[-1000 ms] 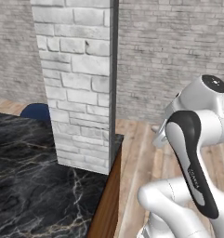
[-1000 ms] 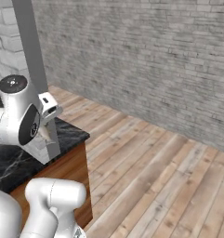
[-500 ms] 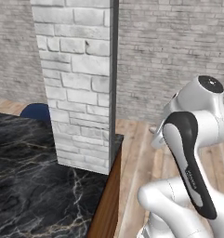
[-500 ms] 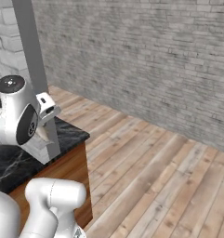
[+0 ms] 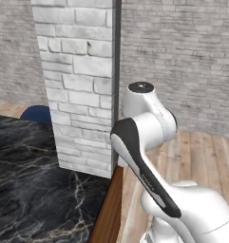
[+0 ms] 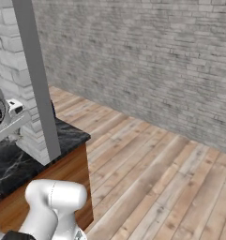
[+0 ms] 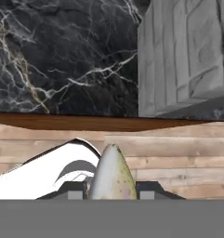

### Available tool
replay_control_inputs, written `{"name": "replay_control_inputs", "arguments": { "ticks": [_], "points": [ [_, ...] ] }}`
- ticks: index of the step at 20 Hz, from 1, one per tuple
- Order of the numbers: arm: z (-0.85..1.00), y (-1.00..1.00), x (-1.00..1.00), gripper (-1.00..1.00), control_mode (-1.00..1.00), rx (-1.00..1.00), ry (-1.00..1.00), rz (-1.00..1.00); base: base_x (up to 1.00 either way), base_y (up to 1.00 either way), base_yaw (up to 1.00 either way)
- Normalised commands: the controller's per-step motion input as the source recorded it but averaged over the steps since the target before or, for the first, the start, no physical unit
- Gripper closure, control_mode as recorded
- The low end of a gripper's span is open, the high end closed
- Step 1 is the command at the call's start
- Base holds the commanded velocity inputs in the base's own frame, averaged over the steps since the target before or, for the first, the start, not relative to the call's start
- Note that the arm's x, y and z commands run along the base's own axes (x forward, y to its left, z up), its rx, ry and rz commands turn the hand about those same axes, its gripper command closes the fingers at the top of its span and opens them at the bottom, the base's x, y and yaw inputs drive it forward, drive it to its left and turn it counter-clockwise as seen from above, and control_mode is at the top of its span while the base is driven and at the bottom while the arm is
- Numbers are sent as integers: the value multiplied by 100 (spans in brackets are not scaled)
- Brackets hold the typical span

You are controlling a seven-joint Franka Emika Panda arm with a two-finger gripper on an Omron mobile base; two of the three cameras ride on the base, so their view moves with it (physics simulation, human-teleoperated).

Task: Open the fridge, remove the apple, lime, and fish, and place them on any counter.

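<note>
A slender silvery fish (image 7: 111, 173) sticks out between my gripper's (image 7: 111, 191) two dark fingertips (image 7: 75, 191) in the hand view, and the gripper is shut on it. The fish hangs over wooden floor, just short of the brown edge of the black marble counter (image 7: 62, 60). That counter (image 5: 30, 185) lies left of my arm in the left base view. The fridge, apple and lime are out of view.
A white brick pillar (image 5: 82, 80) with a grey side face (image 6: 37, 79) stands on the counter's corner, close to the fish's path (image 7: 183, 56). A blue rounded object (image 5: 36, 114) peeks out behind the counter. Wooden plank floor (image 6: 147, 164) stretches to a grey brick wall (image 6: 156, 56).
My arm has swung left toward the counter and pillar, carrying the fish. The pillar and counter hold their places in both base views.
</note>
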Motion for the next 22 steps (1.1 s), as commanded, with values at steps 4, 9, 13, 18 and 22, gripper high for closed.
{"name": "replay_control_inputs", "arguments": {
  "ticks": [4, 9, 13, 18, 22],
  "points": [
    [-13, 100, 18, 100, -100, -17, 36, 20, 0, 0, 0],
    [-54, 100, 2, 100, -100, -21, 1, 15, 0, 0, 0],
    [-63, 59, 0, 100, -100, -10, -29, 12, 0, 0, 0],
    [-3, 9, 33, 100, -100, 19, -7, 19, 0, 0, 0],
    [-1, 9, 60, 100, -100, 34, 0, 21, 0, 0, 0]
  ]
}}
